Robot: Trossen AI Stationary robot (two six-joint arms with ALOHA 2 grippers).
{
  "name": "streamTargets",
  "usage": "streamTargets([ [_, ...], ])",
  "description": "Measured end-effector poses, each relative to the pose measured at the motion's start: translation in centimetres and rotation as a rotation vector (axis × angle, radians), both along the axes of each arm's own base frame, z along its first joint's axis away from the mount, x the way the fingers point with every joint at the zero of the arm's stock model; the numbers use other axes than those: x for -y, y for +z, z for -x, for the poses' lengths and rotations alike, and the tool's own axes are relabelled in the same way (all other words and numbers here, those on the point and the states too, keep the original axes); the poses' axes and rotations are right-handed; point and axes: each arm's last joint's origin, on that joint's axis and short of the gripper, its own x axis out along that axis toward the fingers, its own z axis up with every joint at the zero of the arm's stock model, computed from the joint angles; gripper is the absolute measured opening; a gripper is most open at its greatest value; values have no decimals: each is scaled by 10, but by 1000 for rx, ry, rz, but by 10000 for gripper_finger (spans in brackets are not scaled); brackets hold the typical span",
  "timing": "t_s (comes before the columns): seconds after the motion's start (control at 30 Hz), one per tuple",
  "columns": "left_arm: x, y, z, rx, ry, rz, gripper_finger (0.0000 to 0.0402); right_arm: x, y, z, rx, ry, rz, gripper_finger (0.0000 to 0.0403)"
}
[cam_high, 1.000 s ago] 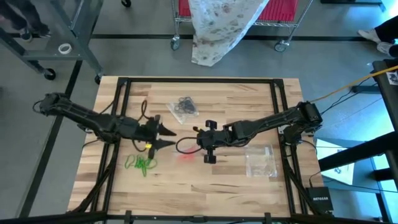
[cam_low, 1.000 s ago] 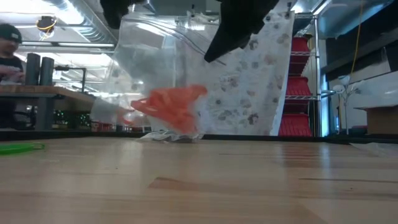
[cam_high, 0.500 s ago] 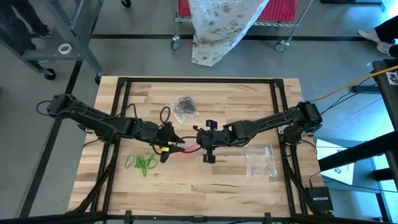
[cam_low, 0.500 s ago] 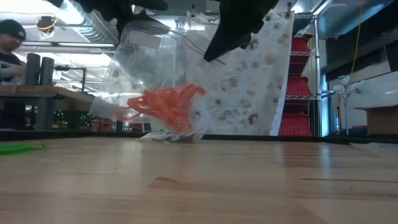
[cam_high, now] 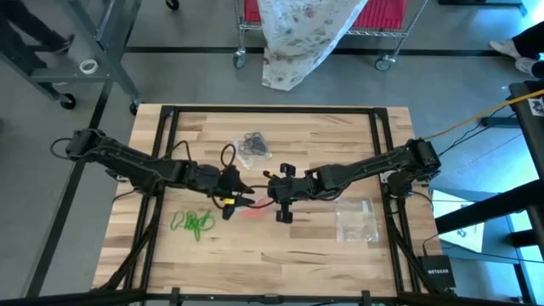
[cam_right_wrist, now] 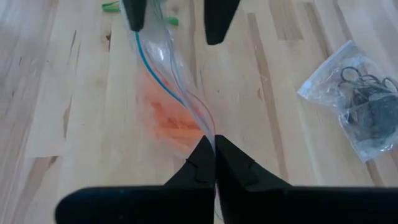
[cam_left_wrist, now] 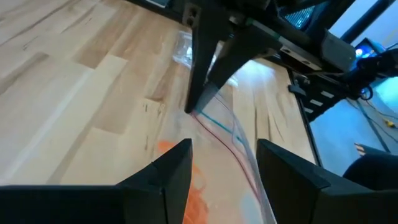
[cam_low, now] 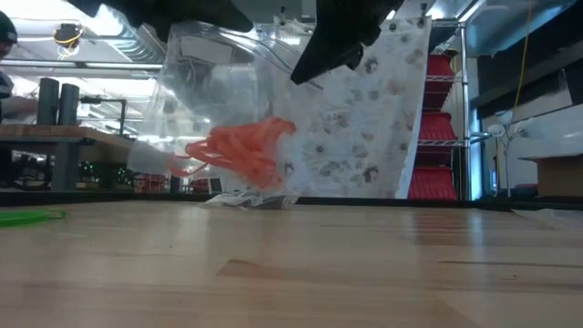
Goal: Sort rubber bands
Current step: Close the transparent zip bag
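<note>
Pinched shut on the top edge of a clear bag [cam_right_wrist: 171,93], the right hand [cam_high: 274,189] sits near the middle of the counter [cam_high: 323,246] and holds the bag's mouth up off the wood. In the right wrist view its two fingers meet on the plastic, just where the blue seal line runs in. Facing it, the left hand [cam_high: 239,198] has its fingers partly open, one on each side of the bag's rim, without closing on the plastic in the wrist views.

Orange-red rubber bands [cam_low: 241,153] are bunched inside the hanging bag, low in it and above the counter surface in the low view. Green rubber bands [cam_high: 194,223] lie loose on the counter near the left arm, toward the front edge. Black rubber bands [cam_high: 254,144] sit inside a second clear bag [cam_right_wrist: 348,99] farther back on the counter, well apart from both hands. A third clear bag [cam_high: 357,219] lies flat on the right side, beside the right arm; what it contains cannot be made out.
</note>
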Motion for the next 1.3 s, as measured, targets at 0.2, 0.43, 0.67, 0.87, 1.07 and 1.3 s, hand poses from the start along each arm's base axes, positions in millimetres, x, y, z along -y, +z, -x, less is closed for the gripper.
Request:
streamTargets([
  [0.2, 5, -11, -3, -58, -24, -26, 166, 0, 0, 0, 3, -64, -57, 1],
  [0.43, 5, -15, -2, -89, -34, -59, 77, 0, 0, 0, 4, -81, -72, 1],
  [0.67, 2, -13, 2, -98, -4, -160, 2, -1, 0, 0, -1, -62, -95, 1],
  [0.87, -3, -22, 11, -230, 44, -255, 0, -2, -5, -1, -11, -71, -131, 1],
  [1.07, -1, -19, 10, -200, 10, -308, 0, -1, -22, -7, -47, -136, -124, 25],
  [1.3, -3, -21, 11, -222, 11, -315, 0, 0, -17, -4, -79, -131, -100, 123],
])
